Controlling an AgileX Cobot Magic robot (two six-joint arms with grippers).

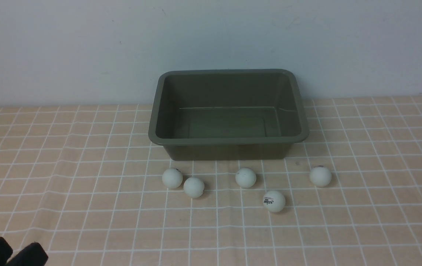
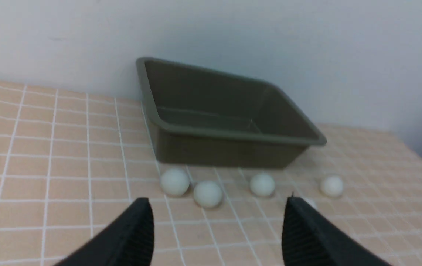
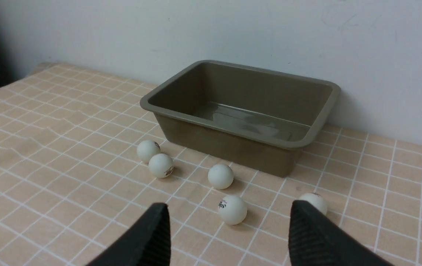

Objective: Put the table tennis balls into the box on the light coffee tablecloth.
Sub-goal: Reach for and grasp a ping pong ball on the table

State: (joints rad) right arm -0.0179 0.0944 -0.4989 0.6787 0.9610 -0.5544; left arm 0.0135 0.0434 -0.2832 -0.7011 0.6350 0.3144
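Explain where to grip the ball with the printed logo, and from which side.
Grip the logo ball across its middle, pinching opposite sides, coming down from above. Being round, it would likely slip from an off-centre pinch. It also lies apart from the other balls and the box, leaving room all round.

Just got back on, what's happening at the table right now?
Nothing is picked up yet. All five table tennis balls lie on the light coffee tablecloth just in front of the box, which is empty. The left gripper and right gripper both hang open on the near side of the balls, holding nothing.
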